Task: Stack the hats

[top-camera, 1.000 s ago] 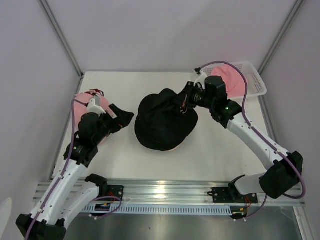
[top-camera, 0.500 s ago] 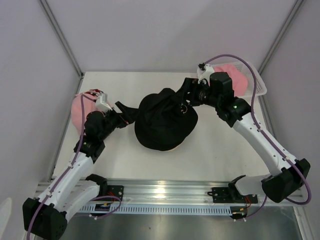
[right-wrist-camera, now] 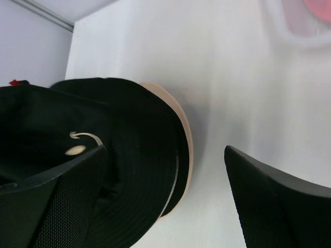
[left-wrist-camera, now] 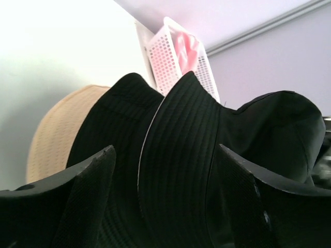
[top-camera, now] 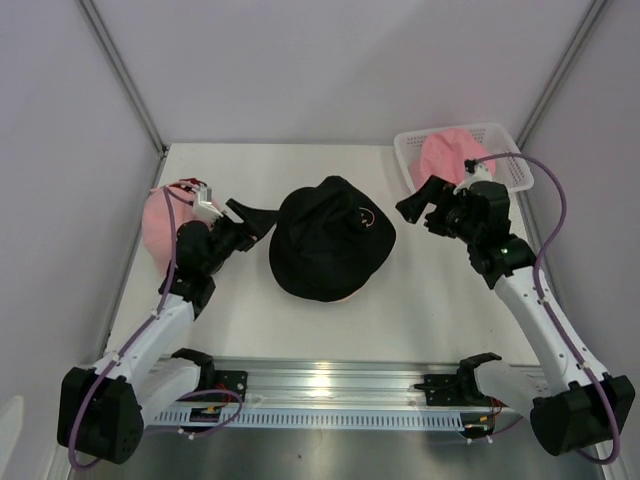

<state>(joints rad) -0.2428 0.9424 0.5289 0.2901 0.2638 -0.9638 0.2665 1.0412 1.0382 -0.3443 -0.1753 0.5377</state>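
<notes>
Sitting over the tan fabric hat [right-wrist-camera: 181, 139] because that is where the pile is being built, the black fabric bucket hat with the small white logo [top-camera: 330, 240] lies mid-way across the white desk [top-camera: 430, 300]. My right hand [top-camera: 420, 198] hangs released and empty, just right of it. My left hand [top-camera: 255, 218], fingers spread, faces its left brim, and I can't tell whether they touch.
</notes>
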